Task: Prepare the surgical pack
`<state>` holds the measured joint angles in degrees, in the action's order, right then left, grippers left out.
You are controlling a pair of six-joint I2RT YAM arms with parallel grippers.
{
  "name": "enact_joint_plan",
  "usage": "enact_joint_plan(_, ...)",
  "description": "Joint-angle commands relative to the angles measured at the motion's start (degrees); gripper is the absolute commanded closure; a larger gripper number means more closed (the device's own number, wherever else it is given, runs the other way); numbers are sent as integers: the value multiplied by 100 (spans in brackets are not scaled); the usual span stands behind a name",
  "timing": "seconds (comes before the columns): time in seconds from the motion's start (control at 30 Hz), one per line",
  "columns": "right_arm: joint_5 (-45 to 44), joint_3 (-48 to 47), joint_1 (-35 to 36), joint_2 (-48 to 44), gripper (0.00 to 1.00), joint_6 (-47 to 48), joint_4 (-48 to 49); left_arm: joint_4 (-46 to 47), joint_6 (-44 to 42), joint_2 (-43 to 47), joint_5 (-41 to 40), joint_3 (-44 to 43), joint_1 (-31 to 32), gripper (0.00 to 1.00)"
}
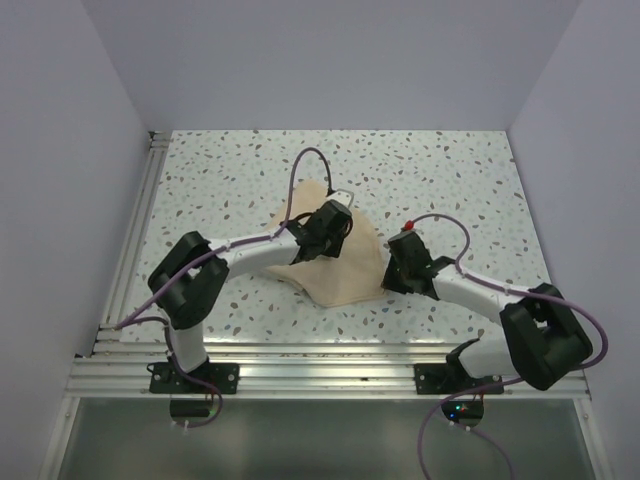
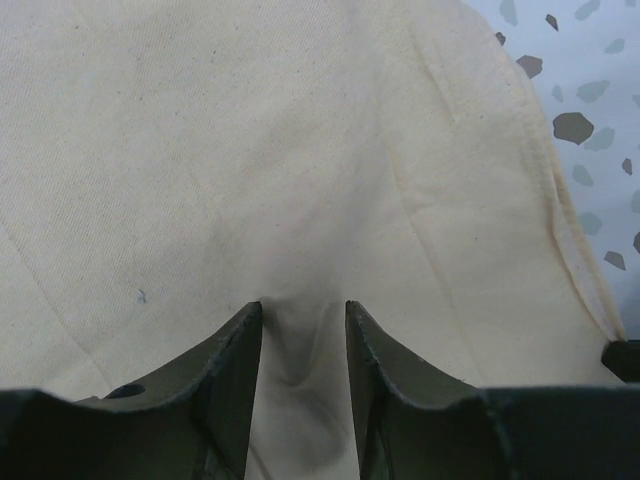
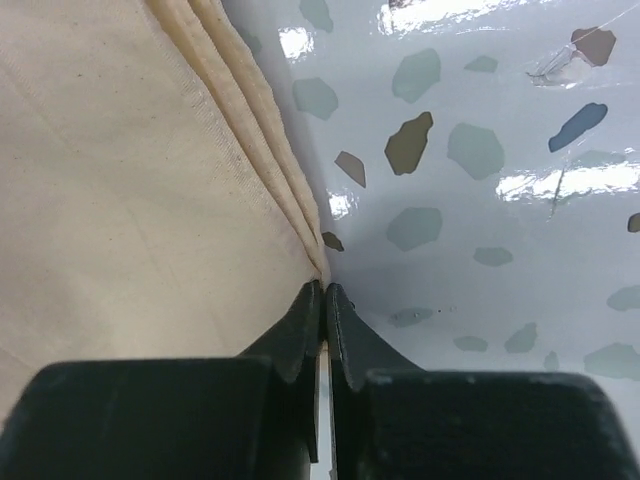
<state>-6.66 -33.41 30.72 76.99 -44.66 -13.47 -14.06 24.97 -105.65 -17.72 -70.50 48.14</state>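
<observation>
The beige wrap sheet (image 1: 340,275) lies folded into a bundle in the middle of the table. The steel tray, tools and sachets are not visible. My left gripper (image 1: 325,232) rests on top of the bundle. In the left wrist view its fingers (image 2: 304,310) stand apart, pressed onto the wrap (image 2: 250,150), with a small pucker of cloth between them. My right gripper (image 1: 390,268) is at the bundle's right edge. In the right wrist view it (image 3: 323,290) is shut on the stacked hems of the wrap (image 3: 120,200), low against the tabletop.
The speckled white table (image 1: 450,180) shows around the bundle, also in the left wrist view (image 2: 590,90) and right wrist view (image 3: 480,200). Plain walls close the left, back and right sides. An aluminium rail (image 1: 300,365) runs along the near edge.
</observation>
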Motion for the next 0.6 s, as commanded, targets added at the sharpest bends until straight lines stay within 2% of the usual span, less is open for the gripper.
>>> enact_joint_plan(0.0,-292,-121,39,-149,100,106,-707,141,-27,422,84,-131,-6,56)
enact_joint_plan(0.3,-952,-271,-40,-694,100,300,-1649,-105,-326,475,101,-254,-6,50)
enact_joint_plan(0.57,-943,-219,-241,-536,100,476,-1702,-325,-695,-52,110,-552,46,50)
